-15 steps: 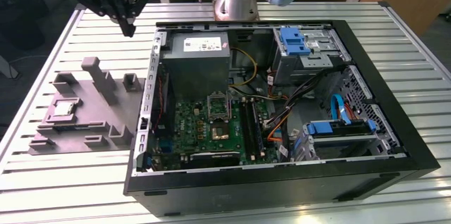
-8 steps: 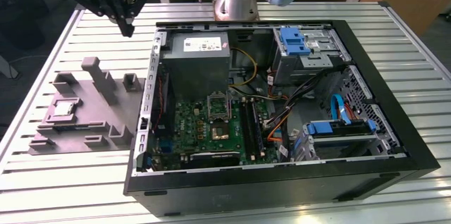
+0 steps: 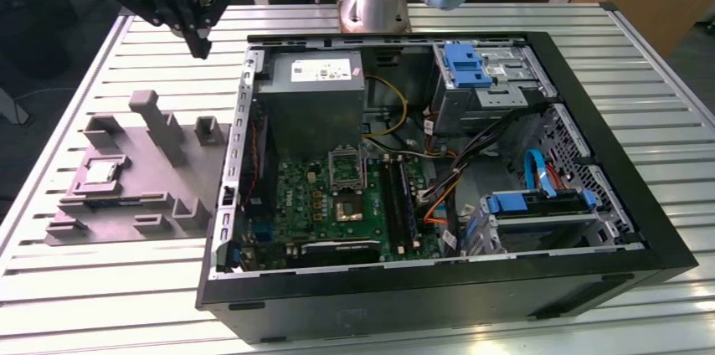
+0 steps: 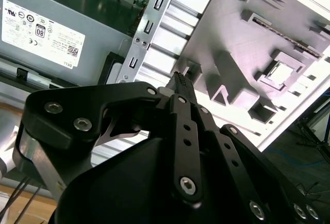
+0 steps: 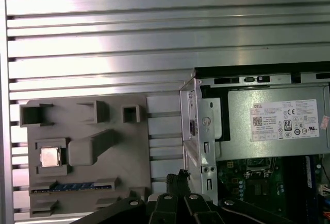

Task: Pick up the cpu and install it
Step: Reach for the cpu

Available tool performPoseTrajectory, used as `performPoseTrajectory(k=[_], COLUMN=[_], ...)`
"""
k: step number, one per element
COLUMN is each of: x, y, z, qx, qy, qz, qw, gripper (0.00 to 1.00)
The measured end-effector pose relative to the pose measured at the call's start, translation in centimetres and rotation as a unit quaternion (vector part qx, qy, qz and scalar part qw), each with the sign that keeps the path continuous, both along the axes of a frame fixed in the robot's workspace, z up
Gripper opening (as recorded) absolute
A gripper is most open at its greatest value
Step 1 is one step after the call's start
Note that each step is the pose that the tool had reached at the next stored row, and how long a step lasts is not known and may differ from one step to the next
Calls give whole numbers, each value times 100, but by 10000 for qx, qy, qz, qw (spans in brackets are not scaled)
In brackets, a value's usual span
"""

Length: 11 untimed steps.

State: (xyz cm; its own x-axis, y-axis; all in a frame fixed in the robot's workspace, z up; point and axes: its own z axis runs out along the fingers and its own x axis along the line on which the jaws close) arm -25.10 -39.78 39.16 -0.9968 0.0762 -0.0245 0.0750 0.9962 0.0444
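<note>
- Over table (image 3: 112, 288) by pc case (image 3: 447, 292), my gripper (image 3: 203, 50) hangs empty, jaws pressed together.
- Well apart, cpu (image 3: 100, 172) sits in grey tray (image 3: 146, 177): I'd centre over it w/ jaws spread.

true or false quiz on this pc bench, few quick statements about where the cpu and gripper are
1. The cpu lies in the grey holder outside the computer case. True.
2. The gripper grips the cpu. False: it holds nothing and hangs apart from the cpu.
3. The case's side is closed. False: it is open, with the motherboard showing.
4. The power supply sits inside the case. True.
</note>
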Motion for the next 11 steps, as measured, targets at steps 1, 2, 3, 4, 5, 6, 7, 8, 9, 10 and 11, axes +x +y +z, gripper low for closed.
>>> performPoseTrajectory(k=[1, 2, 3, 4, 5, 6, 7, 8, 9, 10, 11], x=[-2, -5, -8, -10, -13, -16, -18, -21, -24, -26, -28], y=[0, 0, 0, 0, 0, 0, 0, 0, 0, 0, 0], z=[0, 0, 0, 0, 0, 0, 0, 0, 0, 0, 0], qx=[0, 0, 0, 0, 0, 0, 0, 0, 0, 0, 0], qy=[0, 0, 0, 0, 0, 0, 0, 0, 0, 0, 0], qz=[0, 0, 0, 0, 0, 0, 0, 0, 0, 0, 0], qw=[10000, 10000, 10000, 10000, 10000, 10000, 10000, 10000, 10000, 10000, 10000], gripper=[11, 11, 11, 11, 11, 11, 11, 11, 11, 11, 11])
